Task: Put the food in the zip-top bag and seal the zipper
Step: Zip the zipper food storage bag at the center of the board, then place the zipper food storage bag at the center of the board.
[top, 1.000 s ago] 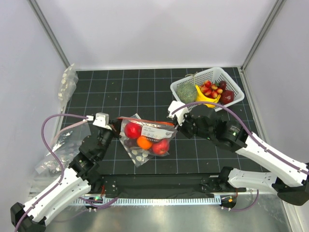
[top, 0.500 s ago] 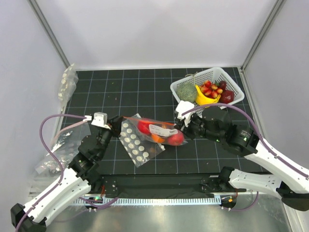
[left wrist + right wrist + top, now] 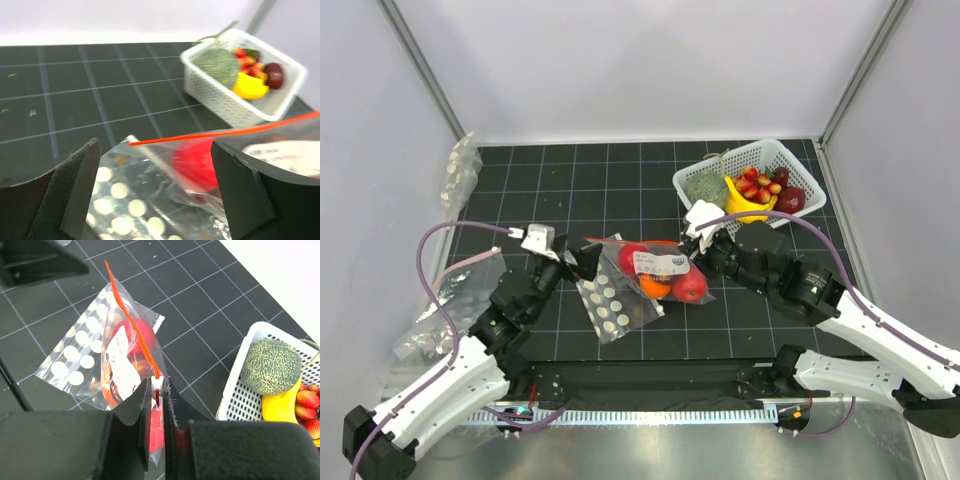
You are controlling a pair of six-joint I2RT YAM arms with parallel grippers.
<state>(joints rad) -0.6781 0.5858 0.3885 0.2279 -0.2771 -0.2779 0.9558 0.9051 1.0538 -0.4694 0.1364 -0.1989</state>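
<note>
The zip-top bag [image 3: 660, 268] sits near the middle of the bench [image 3: 620, 180] with the red and orange food [image 3: 690, 288] inside, partly over a bag of white discs [image 3: 610, 305]. The right gripper [image 3: 156, 386] is clenched on the zipper [image 3: 131, 322] at its right end. The left gripper [image 3: 155, 185] is released, its jaws wide apart just beside the bag's left end.

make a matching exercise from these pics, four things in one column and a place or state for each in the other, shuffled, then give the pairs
Column one
1. left gripper
2. right gripper
3. green melon
4. red apple

Column two
A. in the white basket
B. open, holding nothing
C. inside the zip-top bag
D. shut on the zipper

Pairs: 1-B, 2-D, 3-A, 4-C
</note>
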